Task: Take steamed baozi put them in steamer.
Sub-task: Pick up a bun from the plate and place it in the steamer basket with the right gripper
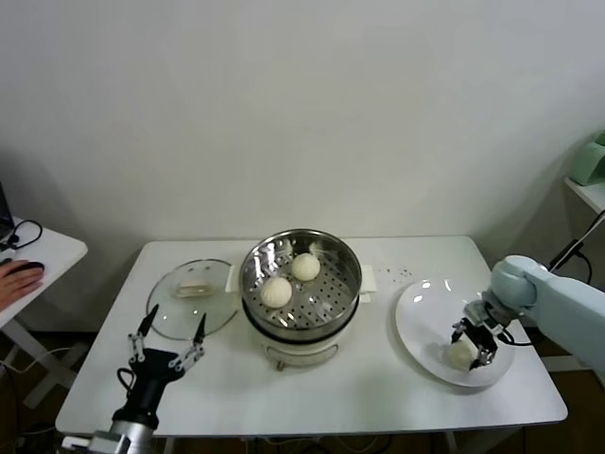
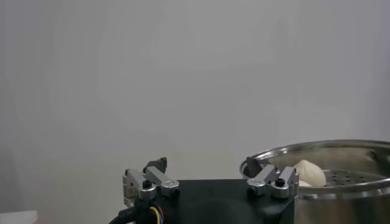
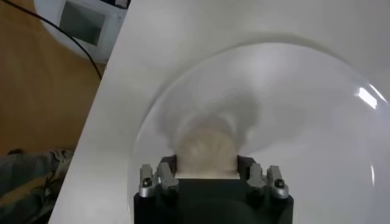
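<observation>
- The right gripper (image 1: 474,342) is down on the white plate (image 1: 425,303) at the right side of the table (image 1: 378,397), with a steamed baozi (image 1: 461,355) between its fingers.
- In the right wrist view that bun (image 3: 207,152) fills the gap between the two fingers (image 3: 166,176), which are starting to close around it; the jaws are not yet clenched onto it, with the bun resting on the plate (image 3: 304,122) (no lift is visible).
- The steamer (image 1: 301,284) stands mid-table, well apart from the plate. Two baozi already lie on its perforated tray: one toward the front-left (image 1: 276,291), one farther back (image 1: 304,267), close together.
- The glass lid (image 1: 192,298) lies flat on the table just left of the steamer.
- The left gripper (image 1: 168,342) is parked near the front-left edge of the table, jaws released and holding nothing; its wrist view shows the steamer rim (image 2: 323,164) and a bun (image 2: 308,173) beyond its fingertips.
- Step in hand, as I judge it: the grasp on a third bun, so the task is roughly halfway or a little past. I see no fourth bun.
- The next move calls for a straight lift clear of the plate rim, a carry leftward above the steamer wall, and a release over a bare part of the tray, away from the two buns there. The bun is soft, so a hard squeeze could dent it.
</observation>
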Tool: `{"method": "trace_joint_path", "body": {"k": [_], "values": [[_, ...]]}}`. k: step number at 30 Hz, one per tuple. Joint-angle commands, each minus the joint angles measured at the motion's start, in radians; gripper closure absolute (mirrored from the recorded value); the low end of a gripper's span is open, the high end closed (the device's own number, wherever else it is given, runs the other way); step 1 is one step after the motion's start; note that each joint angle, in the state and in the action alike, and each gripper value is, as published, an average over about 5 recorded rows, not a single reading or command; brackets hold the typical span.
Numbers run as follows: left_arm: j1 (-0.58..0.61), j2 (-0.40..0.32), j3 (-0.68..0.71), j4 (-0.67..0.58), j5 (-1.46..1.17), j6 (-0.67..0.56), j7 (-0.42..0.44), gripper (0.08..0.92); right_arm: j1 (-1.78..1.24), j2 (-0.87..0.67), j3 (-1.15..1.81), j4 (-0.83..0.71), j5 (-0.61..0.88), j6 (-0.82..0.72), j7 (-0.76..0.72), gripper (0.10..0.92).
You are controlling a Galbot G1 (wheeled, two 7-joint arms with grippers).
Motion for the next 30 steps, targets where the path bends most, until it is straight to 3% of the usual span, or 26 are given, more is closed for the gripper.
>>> {"method": "trace_joint_path", "body": {"k": [1,8,13,22,30], "values": [[-0.003,0.007,0.001,-0.005,0.003,0.011,-0.002,0.177,0.328,0.004,-0.091,0.147,0.048,0.096,-0.046,0.388],[-0.003,0.009,0.008,-0.018,0.013,0.026,-0.004,0.177,0.727,0.151,-0.202,0.247,-0.119,0.403,-0.069,0.384],[0.001,0.009,0.008,-0.023,0.019,0.031,-0.006,0.177,0.855,0.257,-0.228,0.341,-0.174,0.499,-0.054,0.379],[0.005,0.006,0.009,-0.025,0.028,0.031,-0.007,0.177,0.758,0.430,-0.209,0.502,-0.265,0.523,-0.038,0.357],[0.016,0.016,0.005,-0.024,0.033,0.024,-0.007,0.177,0.531,0.584,-0.219,0.428,-0.363,0.535,-0.023,0.355]]}}
